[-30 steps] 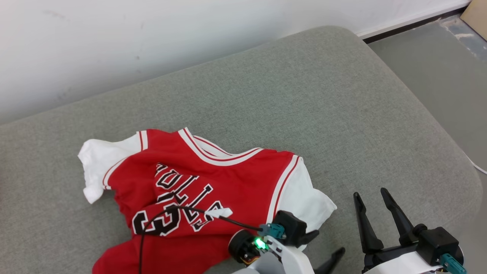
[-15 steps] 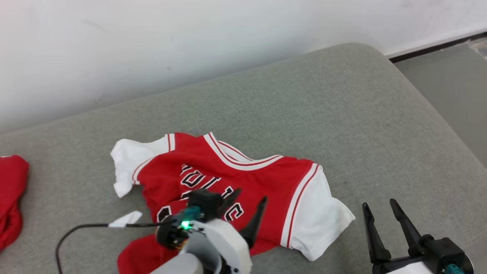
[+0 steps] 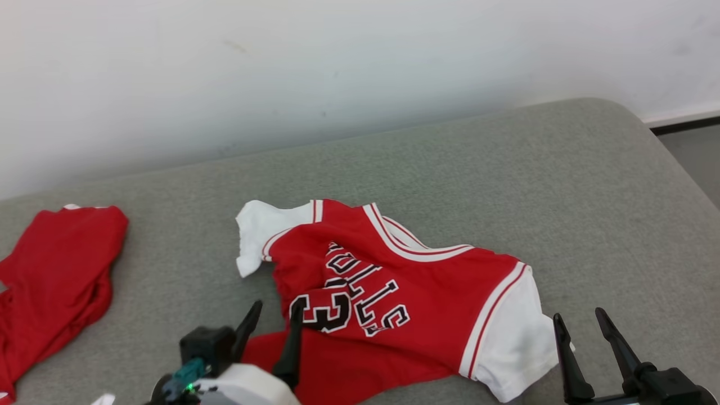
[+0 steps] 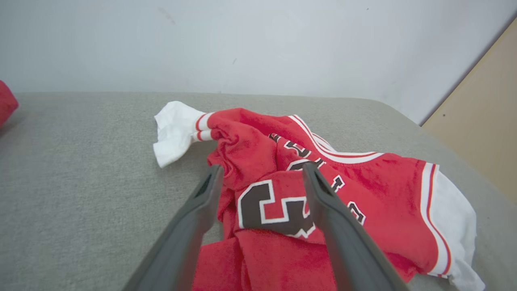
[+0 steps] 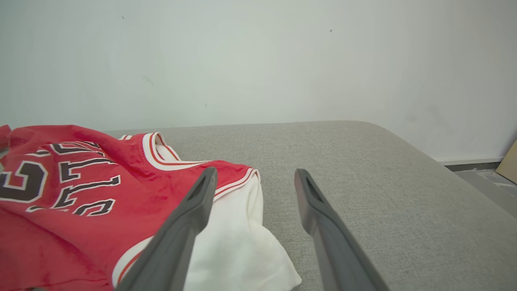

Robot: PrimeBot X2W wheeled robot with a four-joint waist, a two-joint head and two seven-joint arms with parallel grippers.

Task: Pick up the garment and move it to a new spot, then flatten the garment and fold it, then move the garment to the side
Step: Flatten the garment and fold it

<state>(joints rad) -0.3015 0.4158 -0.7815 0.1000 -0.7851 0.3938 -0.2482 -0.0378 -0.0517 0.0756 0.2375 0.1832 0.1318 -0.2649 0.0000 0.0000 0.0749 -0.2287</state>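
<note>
The garment (image 3: 427, 304) is a red jersey with white sleeves and black-and-white lettering, lying crumpled on the grey cushion (image 3: 450, 169). It shows again in the left wrist view (image 4: 375, 194) and the right wrist view (image 5: 80, 194). My left gripper (image 3: 275, 315) stands open at the jersey's lower left edge, its fingers (image 4: 190, 226) empty and in the air above the table. My right gripper (image 3: 582, 323) is open just right of the white sleeve (image 3: 517, 337), holding nothing; in its own view the gripper (image 5: 254, 178) points past that sleeve (image 5: 238, 246) over bare cushion.
A second red piece of clothing (image 3: 56, 281) lies at the cushion's left end. A white wall (image 3: 337, 67) runs behind the cushion. The cushion's rounded right end meets grey floor (image 3: 697, 157). A tan board (image 4: 480, 113) leans at the far right.
The head camera has swung left, bringing the second red clothing into view. My left gripper has moved from the jersey's right sleeve across to its lower left edge.
</note>
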